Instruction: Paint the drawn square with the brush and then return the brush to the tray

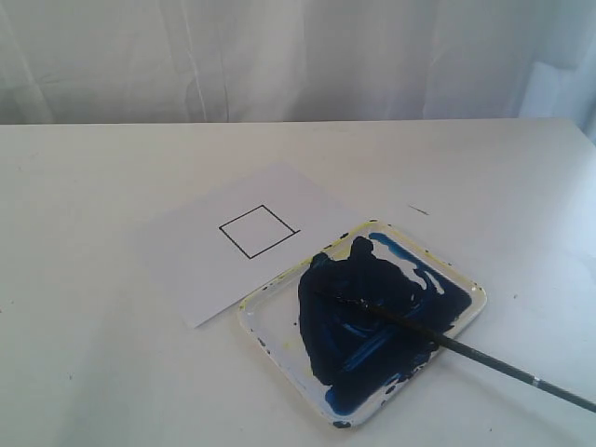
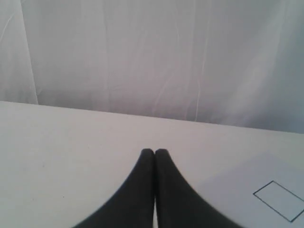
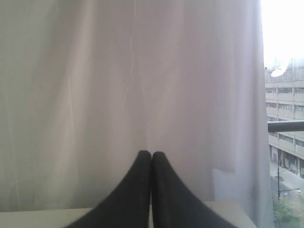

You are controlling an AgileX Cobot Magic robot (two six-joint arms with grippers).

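Brush [image 1: 456, 346] is lying with its tip in the blue paint of the tray [image 1: 270, 318]. Its long axis is running diagonally, with the handle overhanging the rim toward the right side of the tabletop [image 1: 84, 363]. Drawn square [image 1: 259, 231] is sitting blank on the paper [image 1: 186, 270], just left of the tray. My left tool [image 2: 155, 152] and right tool [image 3: 151, 154] are both sitting pinched closed, empty, outside the exterior view. Handle is pointing to my right side, so I'm judging the right arm nearer for the pick.

White paper sheet [image 1: 186, 265] on white table [image 1: 84, 372], pale curtain [image 1: 279, 56] behind
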